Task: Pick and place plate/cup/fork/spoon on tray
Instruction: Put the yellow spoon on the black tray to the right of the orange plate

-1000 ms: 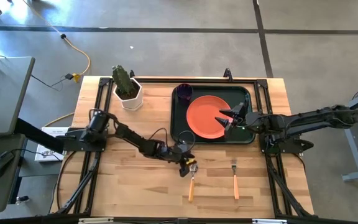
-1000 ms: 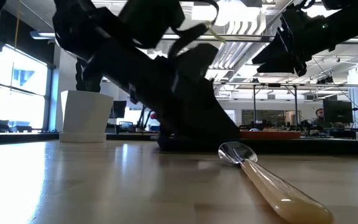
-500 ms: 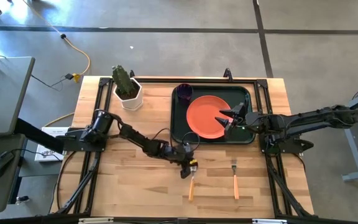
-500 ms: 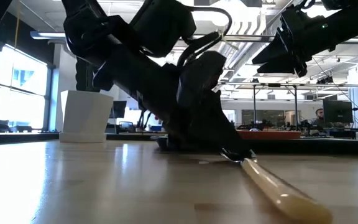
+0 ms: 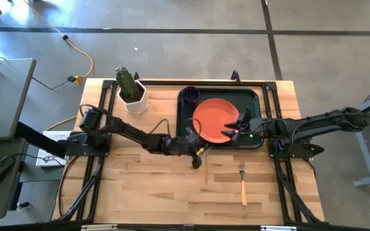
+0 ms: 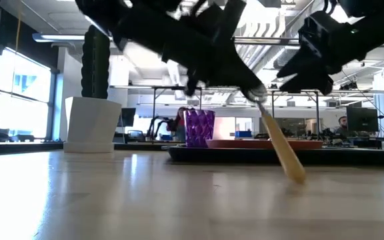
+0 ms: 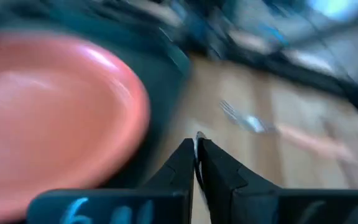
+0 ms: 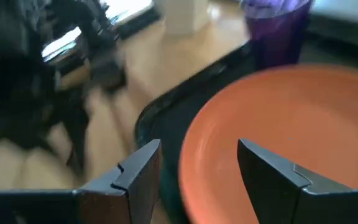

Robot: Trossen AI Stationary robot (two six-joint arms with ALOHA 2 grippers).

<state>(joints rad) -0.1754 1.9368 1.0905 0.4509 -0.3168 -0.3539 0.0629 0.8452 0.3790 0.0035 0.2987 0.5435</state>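
The spoon (image 6: 279, 143), silver bowl and orange-yellow handle, hangs tilted from my left gripper (image 5: 196, 157), which is shut on it just off the near left corner of the dark green tray (image 5: 254, 142). On the tray lie the orange-red plate (image 5: 214, 119) and, at its far left corner, the purple cup (image 5: 191, 95). My right gripper (image 5: 234, 125) hovers open over the plate's right part, its fingers (image 8: 138, 168) spread above the plate's rim. The fork (image 5: 243, 186) lies flat on the table near the front edge. My left gripper pinches the spoon at its bowl end (image 6: 257, 95) between its two shut fingers; a sliver of metal (image 7: 199, 138) shows between the fingertips. The handle slants down from the grip, its free end (image 6: 297, 175) low over the table; whether that end touches the wood I cannot tell.
A white pot with a green cactus (image 5: 132, 93) stands at the table's far left. Bare wood stretches along the near half of the table around the fork.
My left gripper has shut on the spoon's bowl end, risen, and moved toward the far edge to the tray's near left corner. The spoon, flat on the table before, now hangs tilted with its bowl end up and its handle slanting down.
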